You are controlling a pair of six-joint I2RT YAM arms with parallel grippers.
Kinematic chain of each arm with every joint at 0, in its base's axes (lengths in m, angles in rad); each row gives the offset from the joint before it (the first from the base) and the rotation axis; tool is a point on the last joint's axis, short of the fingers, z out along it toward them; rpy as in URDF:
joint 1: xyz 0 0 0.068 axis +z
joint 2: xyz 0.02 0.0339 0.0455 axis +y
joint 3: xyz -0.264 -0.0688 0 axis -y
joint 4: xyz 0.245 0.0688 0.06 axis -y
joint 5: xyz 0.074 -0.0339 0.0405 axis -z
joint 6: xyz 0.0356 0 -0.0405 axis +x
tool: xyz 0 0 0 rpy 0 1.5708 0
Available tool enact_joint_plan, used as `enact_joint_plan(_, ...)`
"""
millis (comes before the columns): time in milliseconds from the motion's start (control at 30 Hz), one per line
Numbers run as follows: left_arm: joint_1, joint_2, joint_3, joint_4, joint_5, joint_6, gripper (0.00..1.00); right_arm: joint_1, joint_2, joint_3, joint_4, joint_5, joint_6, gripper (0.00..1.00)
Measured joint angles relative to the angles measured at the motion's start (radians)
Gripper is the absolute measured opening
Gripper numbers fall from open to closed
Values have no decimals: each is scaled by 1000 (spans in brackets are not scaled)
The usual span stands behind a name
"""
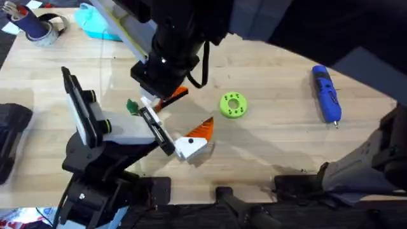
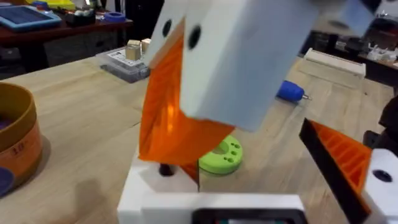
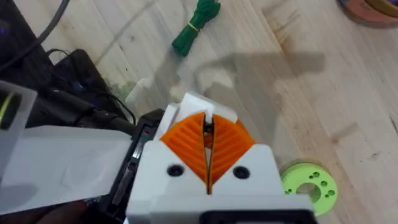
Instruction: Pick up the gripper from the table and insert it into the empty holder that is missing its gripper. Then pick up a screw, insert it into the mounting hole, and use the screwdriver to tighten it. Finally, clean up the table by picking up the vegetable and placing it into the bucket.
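My right gripper (image 1: 168,97) (image 3: 208,146) reaches down from above with its orange pads (image 2: 177,118) shut on the loose gripper, whose white block (image 3: 196,104) shows just past them. It holds that piece against the holder (image 1: 154,127), a white block with a black bar on my left arm. My left gripper (image 1: 172,130) stands open and carries one fitted finger (image 1: 194,141) (image 2: 345,158) at the bar's end. The green vegetable (image 1: 132,107) (image 3: 196,25) lies beside the bar. The blue screwdriver (image 1: 326,92) (image 2: 289,91) lies far right. The bucket (image 2: 15,140) stands on the table (image 1: 273,133). No screw is visible.
A lime-green disc (image 1: 233,105) (image 3: 309,185) lies right of the holder. A light-blue pouch (image 1: 95,22) and a tape roll (image 1: 48,32) sit at the back left. A clear box (image 2: 124,62) stands farther back.
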Motion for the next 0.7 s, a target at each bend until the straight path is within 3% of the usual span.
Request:
enact_joint_plan(167,0,0,0,0,0,0,990,0,0,0,-1,-2,1,26)
enact_joint_plan(367,0,0,0,0,-4,0,990,-9,0,2,-19,22,-4,902)
enact_joint_plan(400,0,0,0,0,-3,0,990,-18,0,3,-26,25,-6,966)
enact_joint_plan(700,0,0,0,1,-3,1,990,-41,-46,3,-196,41,-7,996)
